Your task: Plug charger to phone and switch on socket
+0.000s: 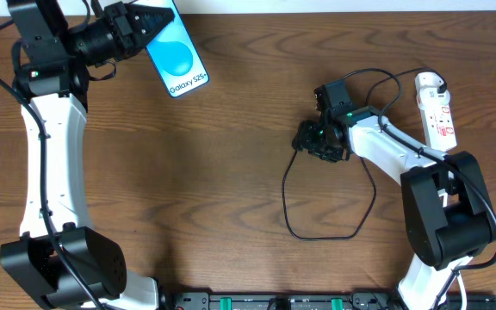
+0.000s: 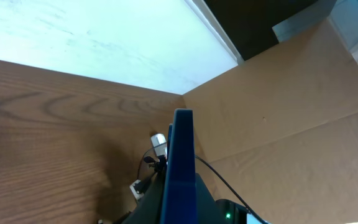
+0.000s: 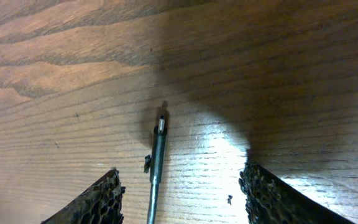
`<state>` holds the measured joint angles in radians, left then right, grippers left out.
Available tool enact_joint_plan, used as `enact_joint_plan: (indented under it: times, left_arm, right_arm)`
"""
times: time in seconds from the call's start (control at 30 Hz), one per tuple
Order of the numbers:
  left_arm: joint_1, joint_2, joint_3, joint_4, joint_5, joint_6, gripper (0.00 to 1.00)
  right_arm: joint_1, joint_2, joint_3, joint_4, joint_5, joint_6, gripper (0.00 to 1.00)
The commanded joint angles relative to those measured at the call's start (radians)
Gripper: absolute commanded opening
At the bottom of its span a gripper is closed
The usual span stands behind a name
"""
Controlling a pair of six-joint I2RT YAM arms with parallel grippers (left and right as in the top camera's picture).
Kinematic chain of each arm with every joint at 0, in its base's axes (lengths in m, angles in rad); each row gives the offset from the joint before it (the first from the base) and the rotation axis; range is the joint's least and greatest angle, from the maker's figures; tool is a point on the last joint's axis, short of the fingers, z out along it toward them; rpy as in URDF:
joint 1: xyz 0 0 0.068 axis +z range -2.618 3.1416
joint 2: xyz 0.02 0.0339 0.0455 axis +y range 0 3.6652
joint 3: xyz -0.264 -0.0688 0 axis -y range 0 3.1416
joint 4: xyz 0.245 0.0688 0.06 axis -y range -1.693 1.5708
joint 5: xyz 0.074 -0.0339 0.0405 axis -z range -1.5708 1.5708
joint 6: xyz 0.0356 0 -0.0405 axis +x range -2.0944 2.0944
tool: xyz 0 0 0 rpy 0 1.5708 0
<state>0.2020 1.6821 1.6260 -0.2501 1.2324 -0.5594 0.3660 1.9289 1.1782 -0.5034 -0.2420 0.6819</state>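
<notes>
overhead: high, straight down, whole surface (image 1: pixel 231 172); left wrist: close, sighting along the phone (image 2: pixel 180 168) edge toward the far edge; right wrist: close, down onto the charger (image 3: pixel 157 162) tip; overhead shares both.

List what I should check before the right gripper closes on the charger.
1. Left gripper gripping the phone: ok.
2. Right gripper open: ok.
3. Charger lying in its opening, not yet gripped: ok.
4. Plug tip visible and unobstructed, just ahead of the right gripper: ok.
5. Phone port facing the charger: cannot tell.
6. Socket switch position: cannot tell.
</notes>
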Motion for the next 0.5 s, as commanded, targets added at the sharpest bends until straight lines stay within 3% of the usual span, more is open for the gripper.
enact_joint_plan:
  times: [0.0, 0.27, 0.47]
  left_arm:
    - [0.005, 0.0, 0.01, 0.009, 0.032, 0.009, 0.07]
    - [0.005, 0.0, 0.01, 0.009, 0.032, 0.009, 0.07]
    - [0.005, 0.0, 0.01, 0.009, 0.032, 0.009, 0.07]
  right_arm:
    - [0.005, 0.02, -0.015, -0.005, 0.098, 0.034, 0.61]
    - [0.046, 0.02, -0.015, -0.034, 0.14, 0.126, 0.6]
    - [0.078, 0.02, -0.007, -0.063, 0.171, 0.198, 0.72]
